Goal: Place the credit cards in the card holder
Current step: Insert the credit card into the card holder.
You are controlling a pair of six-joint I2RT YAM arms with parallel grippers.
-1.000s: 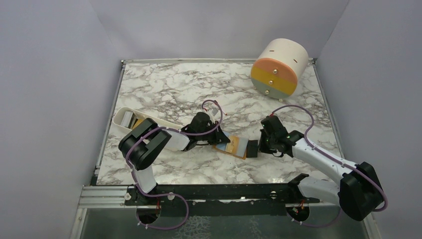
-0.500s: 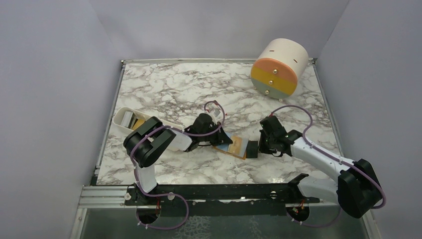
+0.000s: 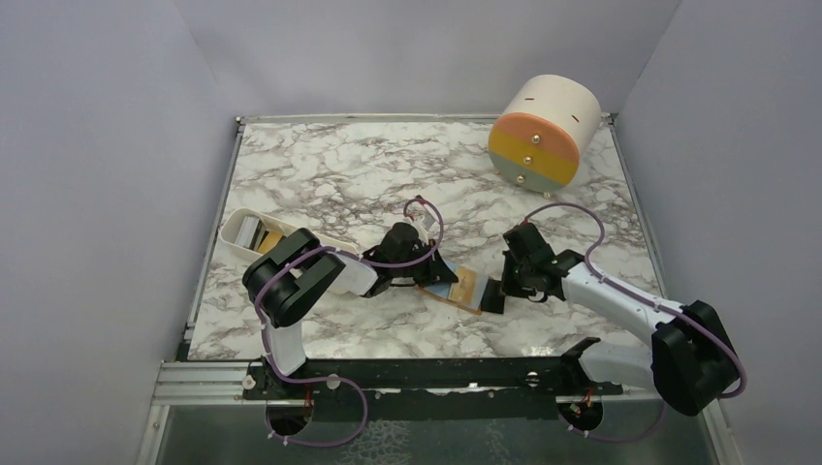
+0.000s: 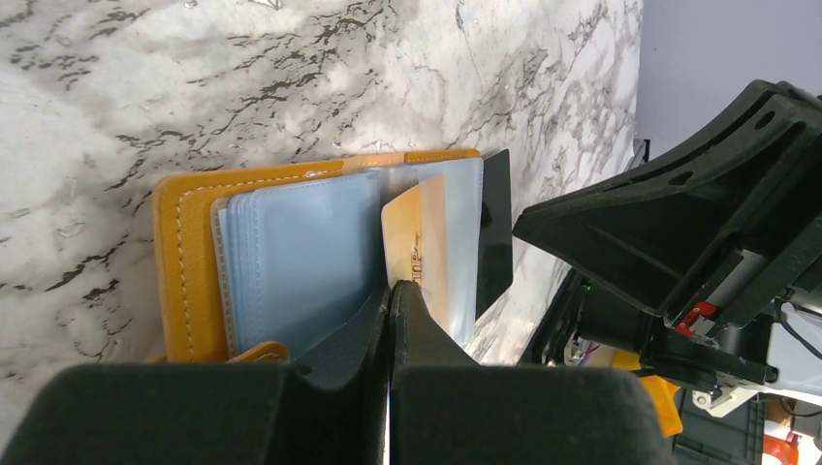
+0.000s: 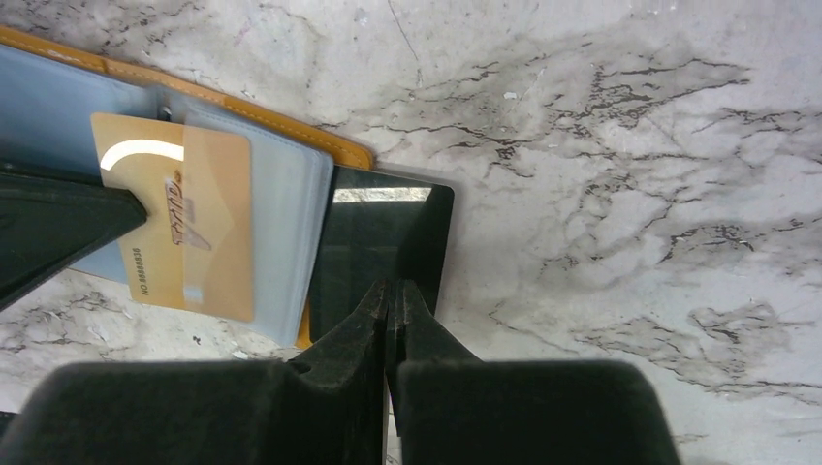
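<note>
The golden-orange credit card carries a printed line "NO." then mostly eights; its script logo is unreadable

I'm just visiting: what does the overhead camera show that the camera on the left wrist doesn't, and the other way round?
Only overhead: the cream-and-orange drum at the far right corner, the white tray at the left, and the whole left arm and right arm. Only the left wrist: the clear sleeves of the card holder fanned apart, and lettering on the golden card tucked partly among them. Both: the open holder on the marble table, the shut left hand at the card, the right arm close beside it.
</note>
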